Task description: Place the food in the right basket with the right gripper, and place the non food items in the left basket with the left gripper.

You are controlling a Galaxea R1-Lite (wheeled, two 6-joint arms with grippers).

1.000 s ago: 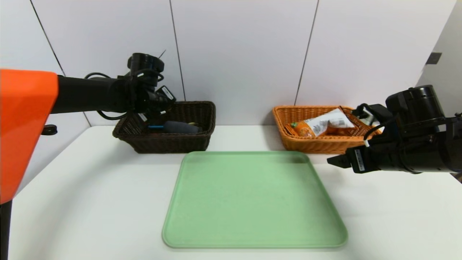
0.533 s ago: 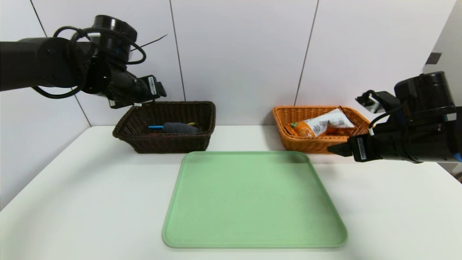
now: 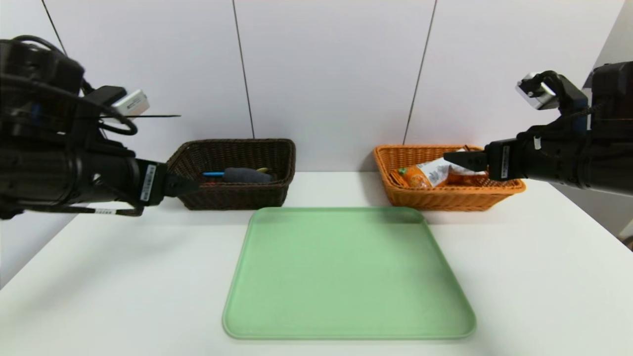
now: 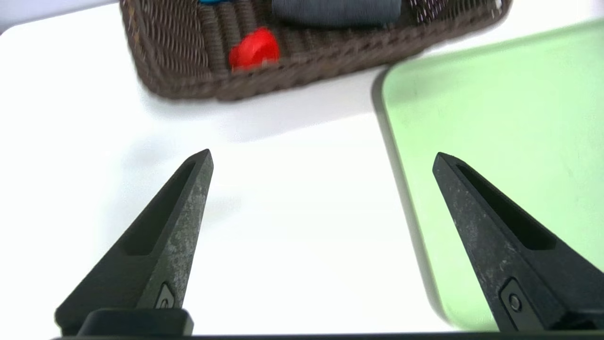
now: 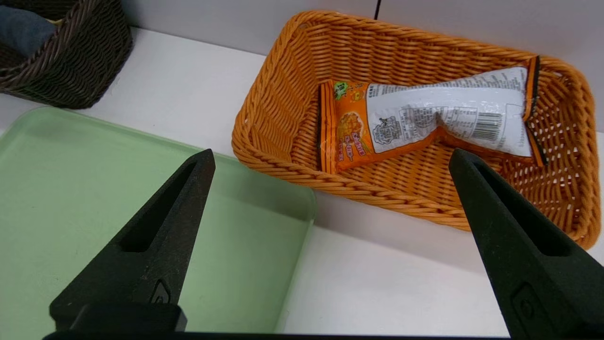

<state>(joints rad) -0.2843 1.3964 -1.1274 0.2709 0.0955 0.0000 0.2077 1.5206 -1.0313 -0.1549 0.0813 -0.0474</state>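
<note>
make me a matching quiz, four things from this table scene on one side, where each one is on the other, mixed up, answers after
Things
1. snack packet
2. red item
3. green tray
4. left gripper

Places
A. in the dark brown basket
B. on the table between the two baskets, nearer the robot
C. in the orange basket
D. open above bare table beside the tray

Pairs: 1-C, 2-A, 3-B, 4-D

snack packet (image 5: 424, 123) lying in orange basket (image 5: 283, 156); right gripper (image 5: 330, 158) jaws wide apart, green tray (image 5: 71, 189) beside
</note>
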